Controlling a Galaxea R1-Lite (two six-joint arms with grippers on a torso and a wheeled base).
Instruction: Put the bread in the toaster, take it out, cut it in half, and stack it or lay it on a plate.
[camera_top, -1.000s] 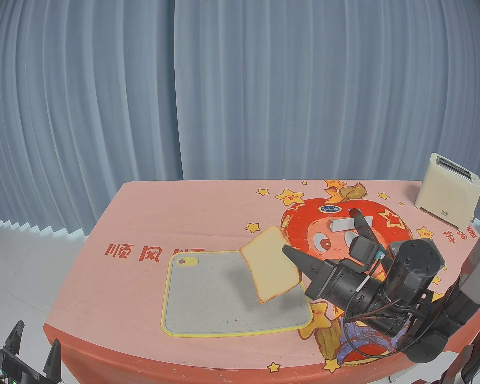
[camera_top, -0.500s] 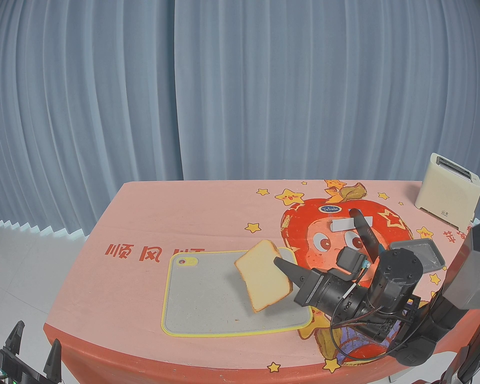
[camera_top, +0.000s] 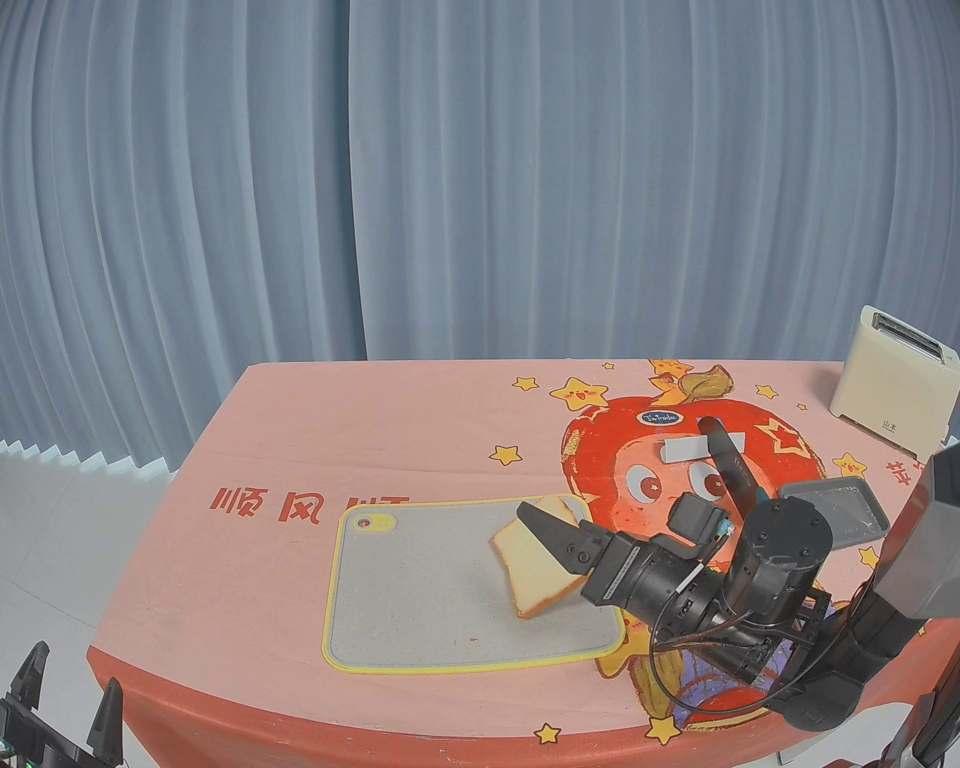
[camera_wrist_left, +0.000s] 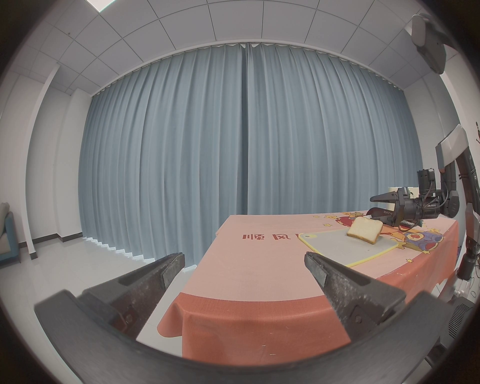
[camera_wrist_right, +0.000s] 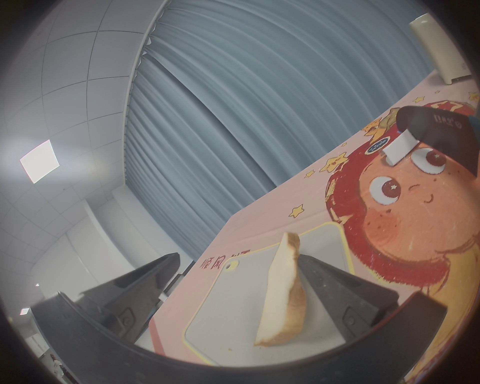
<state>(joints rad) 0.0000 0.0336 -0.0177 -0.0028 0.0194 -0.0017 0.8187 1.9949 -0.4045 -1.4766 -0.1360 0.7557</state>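
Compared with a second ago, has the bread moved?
Yes. The bread has dropped from above the right edge of the cutting board down onto it, and now rests tilted.

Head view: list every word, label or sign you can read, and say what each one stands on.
"顺风": large red characters on the tablecloth; a third character is half hidden by the cutting board.
Side characters, red, at the tablecloth's right edge: cut off, unreadable.
Blue oval label on the cartoon head: too small to read.
Toaster: small mark on its front, too small to read.
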